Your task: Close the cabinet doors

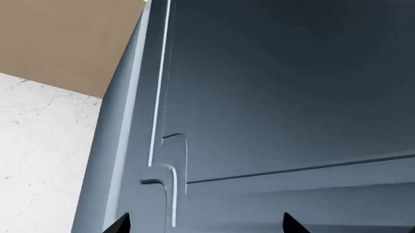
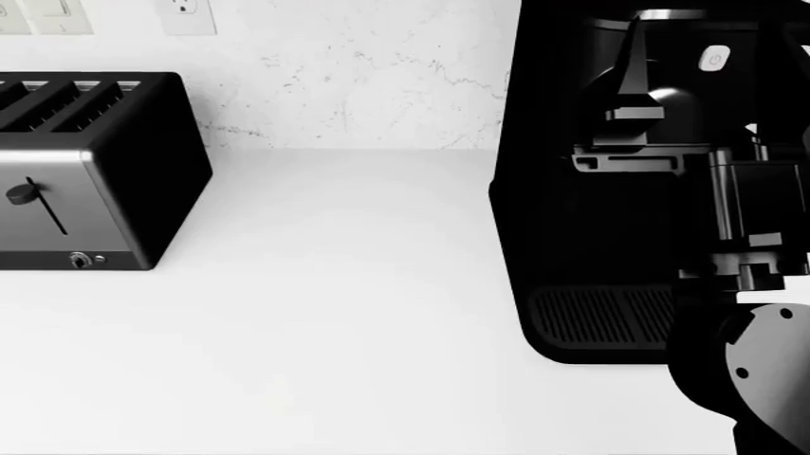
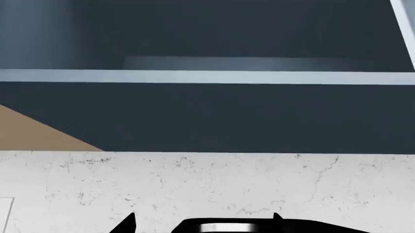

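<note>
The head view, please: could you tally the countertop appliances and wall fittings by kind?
Toaster: 1
Coffee machine: 1
Wall outlet: 1
Light switch plates: 2, cut off at the frame edge
Total: 5

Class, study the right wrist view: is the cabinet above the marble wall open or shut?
Open. The cabinet shows its dark interior and a pale shelf edge with no door across it; a door edge stands swung aside at one corner.
</note>
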Available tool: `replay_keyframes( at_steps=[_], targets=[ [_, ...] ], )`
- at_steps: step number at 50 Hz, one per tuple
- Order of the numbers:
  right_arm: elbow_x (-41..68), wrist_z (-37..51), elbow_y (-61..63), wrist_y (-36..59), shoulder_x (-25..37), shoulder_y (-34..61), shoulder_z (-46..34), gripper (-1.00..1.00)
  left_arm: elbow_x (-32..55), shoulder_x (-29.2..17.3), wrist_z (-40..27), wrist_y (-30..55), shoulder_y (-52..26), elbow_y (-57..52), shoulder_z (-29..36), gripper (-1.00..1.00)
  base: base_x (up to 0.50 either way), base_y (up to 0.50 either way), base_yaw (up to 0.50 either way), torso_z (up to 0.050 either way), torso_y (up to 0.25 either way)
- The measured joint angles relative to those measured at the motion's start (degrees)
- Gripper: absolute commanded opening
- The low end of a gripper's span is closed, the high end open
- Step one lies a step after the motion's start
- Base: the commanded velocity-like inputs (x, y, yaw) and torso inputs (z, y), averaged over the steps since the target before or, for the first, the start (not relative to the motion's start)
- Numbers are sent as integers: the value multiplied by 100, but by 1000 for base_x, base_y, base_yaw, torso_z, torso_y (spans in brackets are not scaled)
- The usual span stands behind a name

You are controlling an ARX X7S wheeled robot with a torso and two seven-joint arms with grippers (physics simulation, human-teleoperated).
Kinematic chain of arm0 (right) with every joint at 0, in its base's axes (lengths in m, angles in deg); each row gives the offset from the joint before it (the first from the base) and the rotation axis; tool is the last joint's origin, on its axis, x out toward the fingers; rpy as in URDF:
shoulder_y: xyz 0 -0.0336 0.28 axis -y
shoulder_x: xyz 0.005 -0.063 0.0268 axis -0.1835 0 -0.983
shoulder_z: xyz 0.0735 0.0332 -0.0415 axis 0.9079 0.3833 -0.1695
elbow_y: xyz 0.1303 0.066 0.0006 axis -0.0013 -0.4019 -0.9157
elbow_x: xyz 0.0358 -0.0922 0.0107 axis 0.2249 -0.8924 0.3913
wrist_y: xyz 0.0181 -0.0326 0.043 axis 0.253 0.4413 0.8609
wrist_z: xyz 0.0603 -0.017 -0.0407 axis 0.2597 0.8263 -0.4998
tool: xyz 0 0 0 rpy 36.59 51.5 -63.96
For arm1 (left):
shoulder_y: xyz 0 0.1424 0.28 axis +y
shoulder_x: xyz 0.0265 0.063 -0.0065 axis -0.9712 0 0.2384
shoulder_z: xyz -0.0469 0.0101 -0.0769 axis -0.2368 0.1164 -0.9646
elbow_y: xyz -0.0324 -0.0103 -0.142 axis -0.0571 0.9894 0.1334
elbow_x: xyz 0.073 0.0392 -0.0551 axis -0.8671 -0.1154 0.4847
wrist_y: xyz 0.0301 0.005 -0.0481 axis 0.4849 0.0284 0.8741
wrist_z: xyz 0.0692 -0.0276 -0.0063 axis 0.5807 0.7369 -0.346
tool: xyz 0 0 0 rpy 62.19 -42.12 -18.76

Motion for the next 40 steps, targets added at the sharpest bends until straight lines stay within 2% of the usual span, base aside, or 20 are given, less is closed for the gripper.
replay_keyframes(
  at_steps=[40],
  targets=[
    [-48, -68, -60, 55, -72, -6, -28, 100, -1236, 1052, 283, 24, -111, 954, 514, 100, 0, 0, 0, 1, 0]
  ],
)
